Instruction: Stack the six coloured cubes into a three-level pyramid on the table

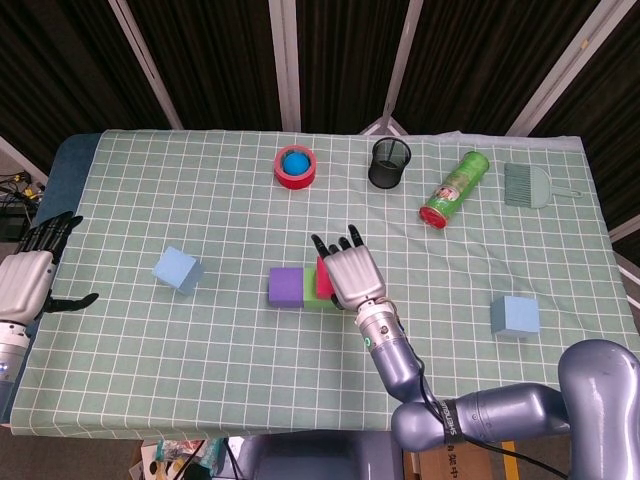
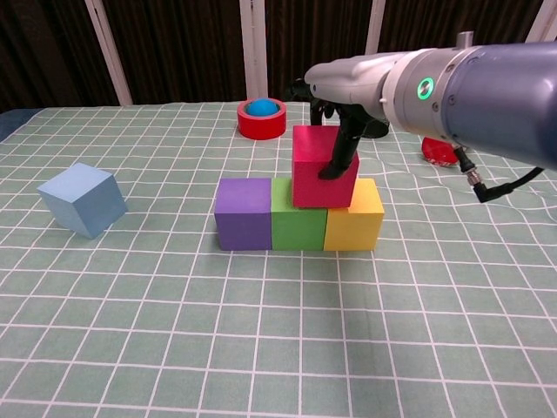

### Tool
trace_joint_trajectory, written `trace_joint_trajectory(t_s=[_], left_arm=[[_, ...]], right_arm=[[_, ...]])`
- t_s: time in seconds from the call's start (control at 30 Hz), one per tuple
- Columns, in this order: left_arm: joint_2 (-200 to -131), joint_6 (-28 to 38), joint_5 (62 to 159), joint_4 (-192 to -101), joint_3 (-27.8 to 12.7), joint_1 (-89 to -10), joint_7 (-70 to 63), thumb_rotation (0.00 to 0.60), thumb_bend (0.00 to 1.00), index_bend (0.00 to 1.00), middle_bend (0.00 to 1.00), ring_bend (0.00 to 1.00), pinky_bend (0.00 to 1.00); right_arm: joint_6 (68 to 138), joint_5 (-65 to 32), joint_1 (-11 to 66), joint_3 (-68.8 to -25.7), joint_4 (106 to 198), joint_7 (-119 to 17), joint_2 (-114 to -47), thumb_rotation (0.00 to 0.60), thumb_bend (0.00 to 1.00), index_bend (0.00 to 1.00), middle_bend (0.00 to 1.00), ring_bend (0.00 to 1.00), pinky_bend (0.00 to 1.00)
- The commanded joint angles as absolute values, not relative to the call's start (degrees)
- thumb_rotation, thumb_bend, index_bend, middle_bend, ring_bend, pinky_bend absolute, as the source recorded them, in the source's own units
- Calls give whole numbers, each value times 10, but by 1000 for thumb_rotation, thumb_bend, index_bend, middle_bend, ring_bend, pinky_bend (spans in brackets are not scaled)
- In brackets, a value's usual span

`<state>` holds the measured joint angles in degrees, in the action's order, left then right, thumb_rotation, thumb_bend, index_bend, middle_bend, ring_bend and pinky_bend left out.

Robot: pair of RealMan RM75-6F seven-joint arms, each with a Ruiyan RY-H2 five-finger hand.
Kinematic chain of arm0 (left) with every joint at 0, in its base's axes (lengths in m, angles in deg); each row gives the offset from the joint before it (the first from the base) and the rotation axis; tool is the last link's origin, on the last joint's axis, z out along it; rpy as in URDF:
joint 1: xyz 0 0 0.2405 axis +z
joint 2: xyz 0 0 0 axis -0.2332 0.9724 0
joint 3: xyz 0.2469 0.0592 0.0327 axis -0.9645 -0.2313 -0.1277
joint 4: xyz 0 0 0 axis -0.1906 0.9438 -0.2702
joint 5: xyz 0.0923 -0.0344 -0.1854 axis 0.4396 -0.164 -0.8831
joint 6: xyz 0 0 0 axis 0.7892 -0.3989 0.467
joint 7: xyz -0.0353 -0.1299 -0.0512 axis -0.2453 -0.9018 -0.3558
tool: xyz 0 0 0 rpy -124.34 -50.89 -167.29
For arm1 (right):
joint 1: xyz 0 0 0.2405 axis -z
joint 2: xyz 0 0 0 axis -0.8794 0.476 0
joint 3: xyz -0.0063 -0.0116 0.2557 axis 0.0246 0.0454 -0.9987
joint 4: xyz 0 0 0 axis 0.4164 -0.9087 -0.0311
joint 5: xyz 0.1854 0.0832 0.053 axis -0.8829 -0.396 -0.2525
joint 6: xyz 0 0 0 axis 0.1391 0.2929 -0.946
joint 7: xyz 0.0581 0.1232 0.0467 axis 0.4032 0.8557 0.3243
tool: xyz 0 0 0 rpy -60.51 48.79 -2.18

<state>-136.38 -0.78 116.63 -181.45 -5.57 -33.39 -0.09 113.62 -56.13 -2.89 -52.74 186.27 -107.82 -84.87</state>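
Even, bright overhead light; both views are sharp. Soft, short shadows fall in front of the purple cube (image 2: 244, 212); no glare.

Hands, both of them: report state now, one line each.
Left hand: open, holding nothing.
Right hand: gripping the red cube atop the bottom row.

I am working in what looks like a robotics lab or test cell. My surface (image 1: 230, 350) is draped in a green checked cloth, and behind it stands a screen of dark pleated curtain panels (image 1: 220, 60) set between bare metal struts (image 1: 283, 60). The things laid out read as practice props: a roll of red tape (image 1: 295, 166), a black mesh cup (image 1: 390, 162), a green snack can (image 1: 454, 189) and a small brush (image 1: 528, 185). Loose cables (image 1: 18, 185) trail off the left edge.
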Motion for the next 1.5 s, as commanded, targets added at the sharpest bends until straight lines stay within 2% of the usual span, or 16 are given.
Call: trace_joint_trajectory(t_s=[0.03,1.5], left_arm=[[-1364,-8,1167,-1815,-56,-334,-1,600,103,0,0,0,64],[-1365,-9,1169,-1816,-59,-335,4,600,103,0,0,0,63]], right_arm=[[1137,-562,-29,-527,1863,-1079,-848,600,318,0,383,211,0],[1128,-570,-31,-515,1867,-1085,-834,600,317,0,383,211,0]])
